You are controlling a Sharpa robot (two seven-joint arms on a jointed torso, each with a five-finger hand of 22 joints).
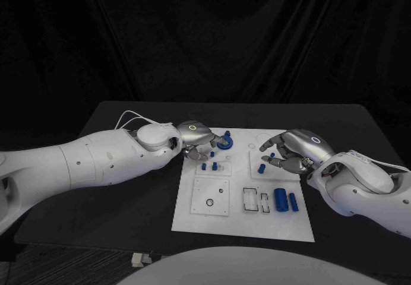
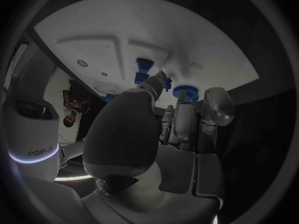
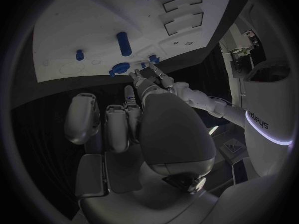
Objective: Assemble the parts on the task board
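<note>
Seating the blue ring [image 1: 224,142] at the far edge of the task board [image 1: 242,225] calls for steady downward pressure from the left hand [image 1: 195,139], a fingertip over it, though contact stays unclear, while the right hand [image 1: 294,151] hovers over the pegs [image 1: 268,162], fingers apart, empty.

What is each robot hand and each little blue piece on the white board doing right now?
Left silver hand: fingers curled at the blue ring, touching it; not gripping it.
Right silver hand: fingers spread over the board, holding nothing.
Blue round ring: lying on the board's far edge.
Two blue cylinders: lying flat, side by side.
Small blue pegs: standing upright in the board.
White task board: flat on the table.
</note>
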